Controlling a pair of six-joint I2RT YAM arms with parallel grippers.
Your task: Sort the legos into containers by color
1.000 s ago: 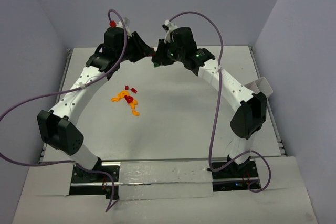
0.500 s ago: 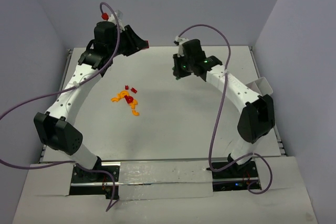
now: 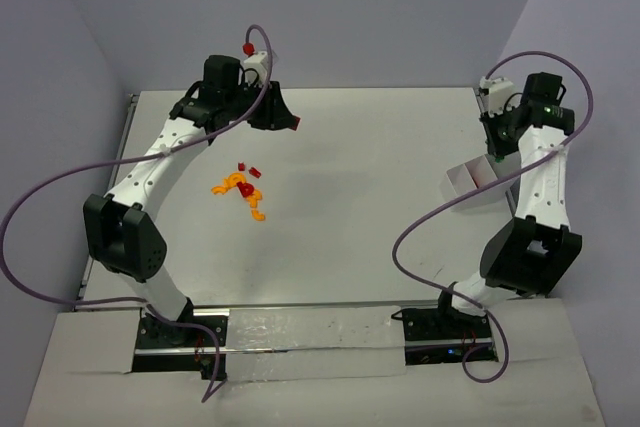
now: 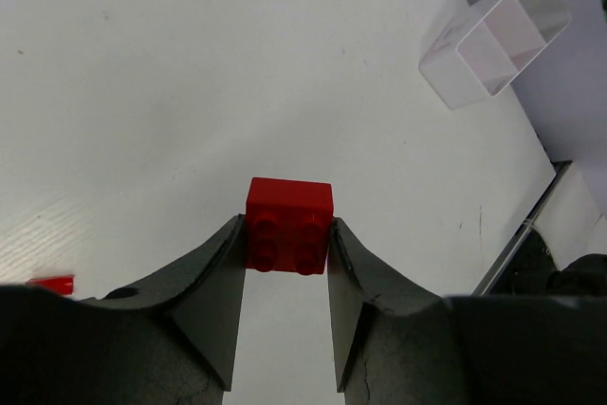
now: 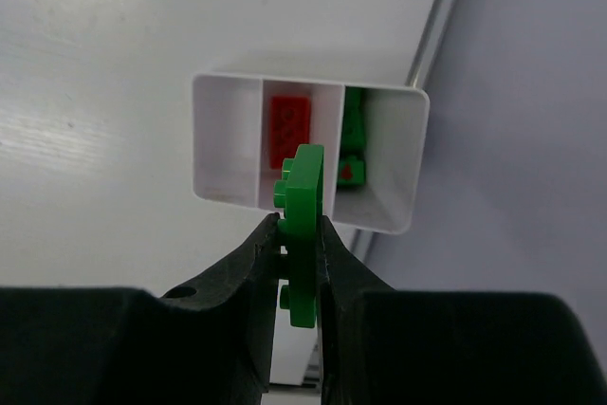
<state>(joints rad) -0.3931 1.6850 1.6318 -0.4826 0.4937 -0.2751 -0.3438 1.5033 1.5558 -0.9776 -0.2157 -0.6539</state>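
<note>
Your right claw [image 5: 296, 229] is clamped on a thin green lego [image 5: 303, 177], held edge-on above the white container [image 5: 308, 80] at the right edge of the bench [image 3: 380, 197]. In the wrist view the piece hangs over the wall between the middle compartment, where a red brick [image 5: 288, 130] lies, and the right-hand one, where green pieces [image 5: 353, 130] already sit. Nudge it toward that right-hand compartment and bring it low inside the thin walls before you part the fingers, or it may tip into the red side or bounce out. Your left claw [image 4: 287, 230] is closed on a red lego [image 4: 289, 201] and raised over the far left of the bench. The loose legos [image 3: 243, 190], red and orange-yellow, lie near its arm. A second ago both claws were close together at the far middle of the bench. Since then the right arm has swung out to the container, while the left has barely shifted and the loose pile looks unchanged.
</note>
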